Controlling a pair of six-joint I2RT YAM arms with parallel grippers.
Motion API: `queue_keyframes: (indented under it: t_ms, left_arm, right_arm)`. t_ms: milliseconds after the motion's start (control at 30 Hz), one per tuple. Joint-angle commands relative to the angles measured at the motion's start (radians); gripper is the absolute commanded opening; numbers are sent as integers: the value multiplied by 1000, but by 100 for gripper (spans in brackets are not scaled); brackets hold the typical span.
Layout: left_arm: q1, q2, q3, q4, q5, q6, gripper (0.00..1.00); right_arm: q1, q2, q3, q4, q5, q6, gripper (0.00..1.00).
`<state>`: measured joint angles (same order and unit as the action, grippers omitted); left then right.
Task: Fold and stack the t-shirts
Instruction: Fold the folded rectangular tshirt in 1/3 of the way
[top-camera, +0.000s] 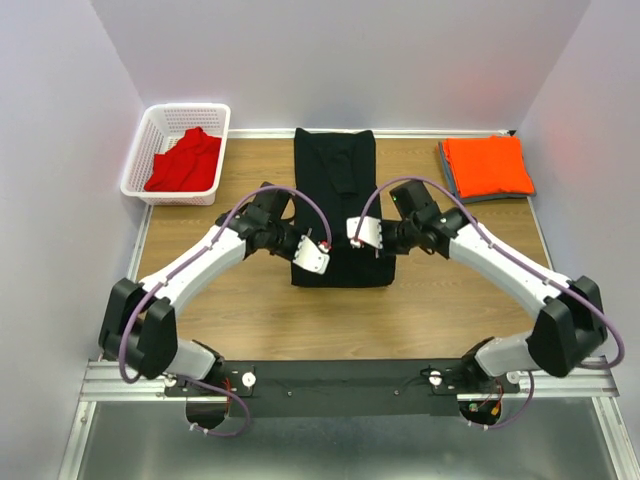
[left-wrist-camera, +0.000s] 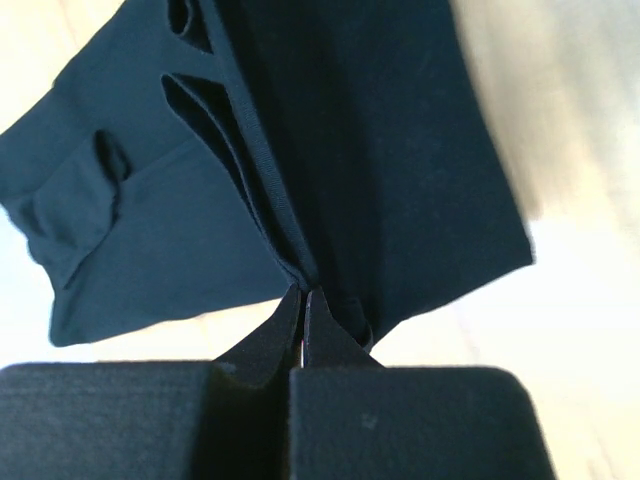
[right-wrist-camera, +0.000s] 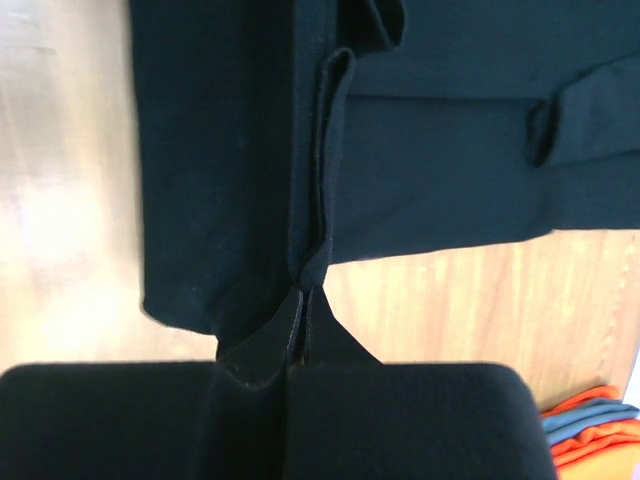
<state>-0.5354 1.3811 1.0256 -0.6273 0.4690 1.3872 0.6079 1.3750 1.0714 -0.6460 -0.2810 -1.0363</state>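
Observation:
The black t-shirt (top-camera: 335, 175) lies folded into a long strip down the middle of the table. My left gripper (top-camera: 298, 246) is shut on its near left edge and my right gripper (top-camera: 378, 240) is shut on its near right edge, both lifting the near end off the wood. In the left wrist view my gripper (left-wrist-camera: 303, 292) pinches a fold of the black cloth (left-wrist-camera: 380, 150). In the right wrist view my gripper (right-wrist-camera: 306, 290) pinches the black cloth (right-wrist-camera: 220, 150) likewise. The orange t-shirt (top-camera: 487, 165) lies folded at the far right. The red t-shirt (top-camera: 185, 160) lies crumpled in the basket.
A white mesh basket (top-camera: 152, 140) stands at the far left corner. The orange shirt rests on a grey folded cloth (top-camera: 452, 182). White walls close the table's sides and back. Bare wood (top-camera: 340, 320) lies between the shirt and the arm bases.

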Motion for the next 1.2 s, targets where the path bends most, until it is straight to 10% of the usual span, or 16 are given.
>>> queue_keyframes:
  t_ms: [0, 967, 1167]
  left_arm:
    - [46, 71, 67, 21, 14, 90, 0]
    - [209, 582, 513, 61, -13, 191, 0]
    - [239, 567, 528, 174, -30, 70, 48]
  right_arm:
    - [-77, 76, 74, 42, -70, -97, 0]
    - [-272, 648, 544, 97, -136, -240, 1]
    - [-275, 671, 624, 135, -96, -127, 43]
